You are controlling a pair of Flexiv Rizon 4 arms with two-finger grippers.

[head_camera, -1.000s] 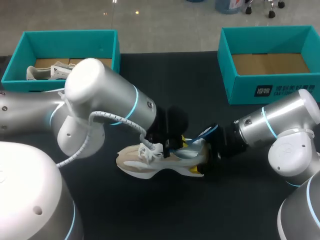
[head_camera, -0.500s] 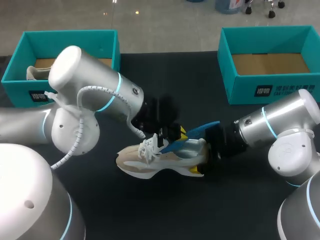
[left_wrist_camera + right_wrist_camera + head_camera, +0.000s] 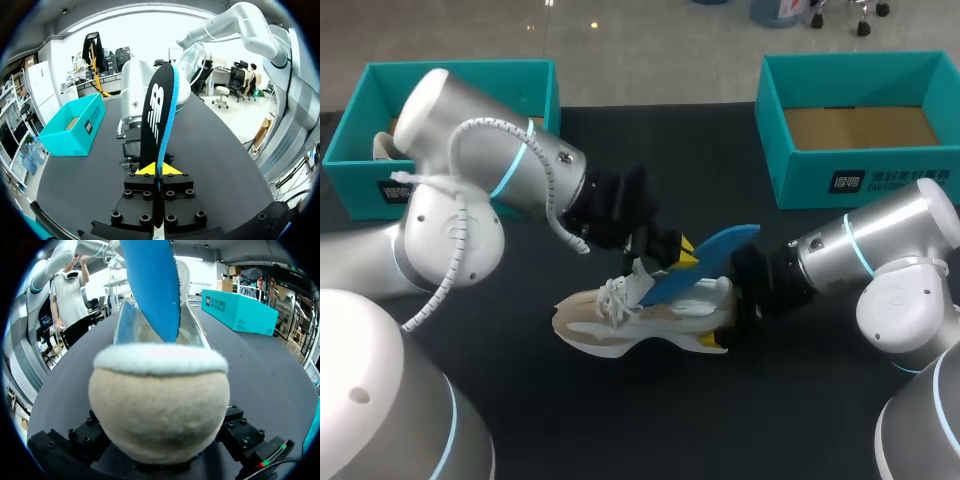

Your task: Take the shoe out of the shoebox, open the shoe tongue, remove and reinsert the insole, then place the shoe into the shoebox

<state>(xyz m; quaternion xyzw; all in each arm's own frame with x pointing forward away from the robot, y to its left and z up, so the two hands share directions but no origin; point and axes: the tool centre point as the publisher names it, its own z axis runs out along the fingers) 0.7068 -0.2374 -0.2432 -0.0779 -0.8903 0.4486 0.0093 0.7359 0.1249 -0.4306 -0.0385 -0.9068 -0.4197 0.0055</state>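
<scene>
While the beige sneaker (image 3: 620,325) sits at lower centre, its heel held in the right gripper (image 3: 748,300), the left gripper (image 3: 672,255) just above is clamped on the blue insole (image 3: 705,265), whose low end dips into the shoe's mouth. Insole removal looks nearly done. The next move would be to lift it clear, then feed it back in toe-first, well before the teal shoebox (image 3: 800,185) at upper right matters.

Blue insole (image 3: 710,258) aslant above opening of upright beige shoe (image 3: 620,328)
</scene>
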